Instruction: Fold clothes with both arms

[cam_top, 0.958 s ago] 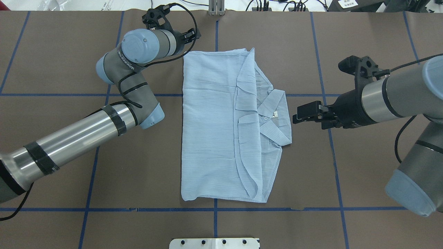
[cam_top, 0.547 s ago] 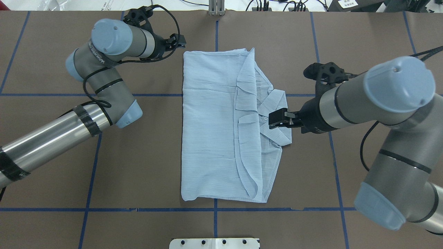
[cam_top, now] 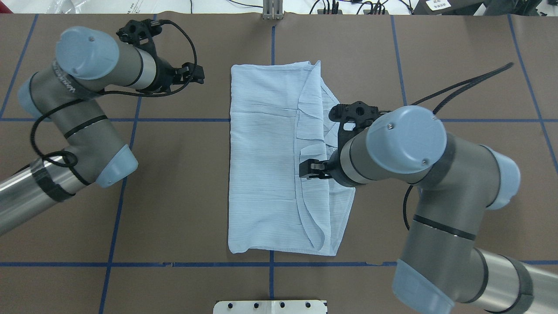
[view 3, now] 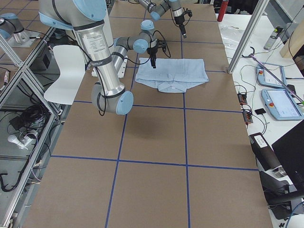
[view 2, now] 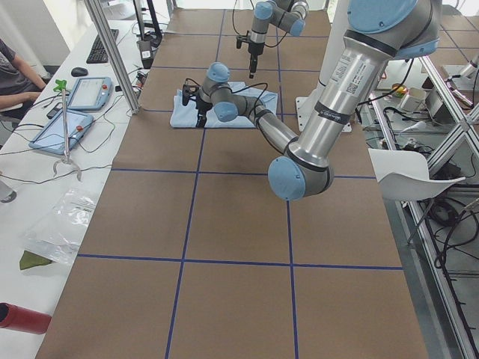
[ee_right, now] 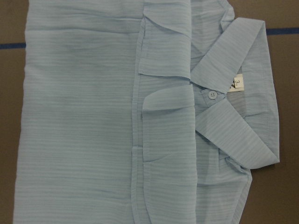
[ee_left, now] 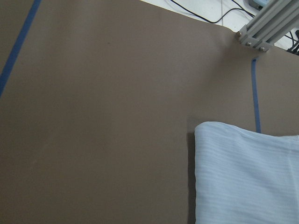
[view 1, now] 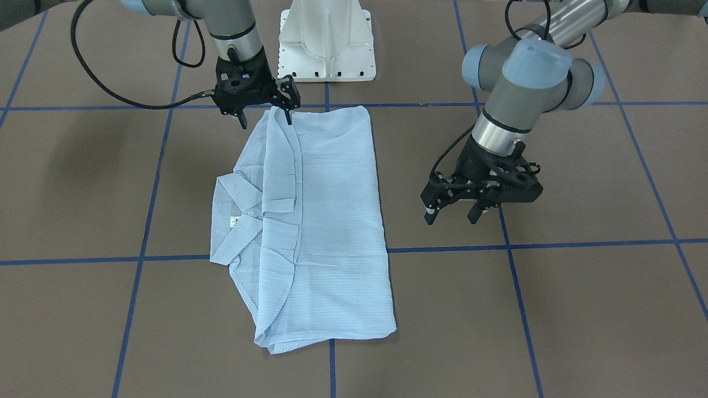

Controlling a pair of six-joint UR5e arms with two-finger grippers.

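The light blue shirt [cam_top: 266, 165] lies flat on the brown table, folded into a long rectangle, with its collar [view 1: 235, 221] and top button on my right side. My right gripper [cam_top: 305, 169] hangs open high above the shirt near the collar, touching nothing. Its wrist view looks straight down on the shirt [ee_right: 93, 116] and collar [ee_right: 233, 107]. My left gripper [view 1: 451, 216] is open and empty over bare table, well off the shirt's left edge. Its wrist view catches only one corner of the shirt [ee_left: 247, 177].
The white pedestal base [view 1: 326, 44] stands at the table's near edge behind the shirt. An aluminium post [cam_top: 272, 11] rises at the far edge. Blue tape lines [cam_top: 130, 119] grid the brown table. A person [view 2: 15, 71] sits at a side bench with tablets.
My right arm has swung in from the right, carrying its gripper over the shirt's collar area. My left gripper has drawn back leftward from the shirt's far corner.
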